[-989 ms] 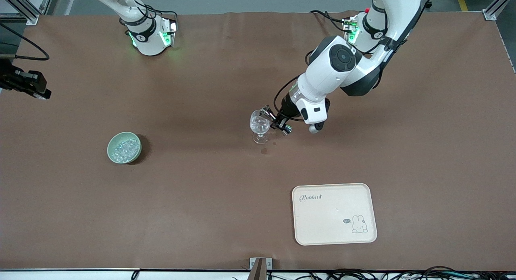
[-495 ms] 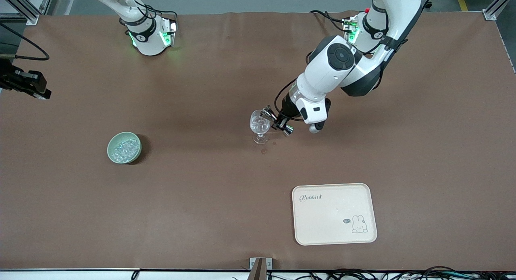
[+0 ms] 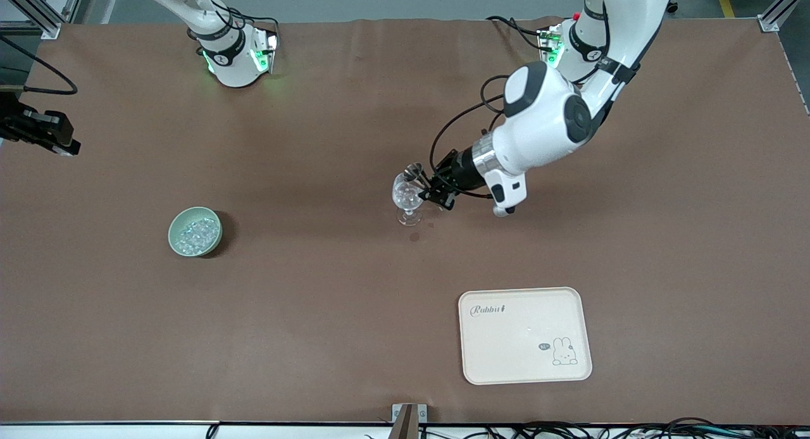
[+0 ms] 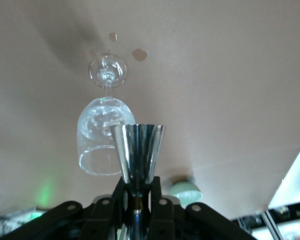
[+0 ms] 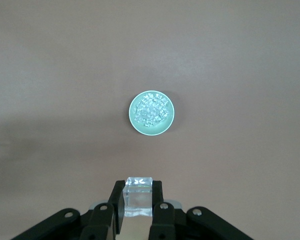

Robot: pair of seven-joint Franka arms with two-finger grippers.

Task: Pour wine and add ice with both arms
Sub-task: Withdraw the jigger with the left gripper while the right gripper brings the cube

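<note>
A clear stemmed glass (image 3: 407,198) (image 4: 104,135) stands mid-table. My left gripper (image 3: 430,187) (image 4: 138,195) is right beside its bowl, shut on the waist of a steel jigger (image 3: 416,171) (image 4: 138,150) whose mouth leans at the glass rim. High over the table, my right gripper (image 5: 138,200) is shut on a clear ice cube (image 5: 138,192). More ice (image 3: 196,234) (image 5: 151,112) fills a pale green bowl (image 3: 172,231) (image 5: 133,122) toward the right arm's end. The right gripper is at the left edge of the front view. Wine is out of view.
A cream rabbit tray (image 3: 525,363) lies nearer the front camera, toward the left arm's end. Small wet spots (image 3: 414,236) (image 4: 139,53) mark the cloth beside the glass foot.
The left arm has rolled its wrist and swung its elbow, tipping the jigger toward the glass. The glass, bowl and tray have stayed put.
</note>
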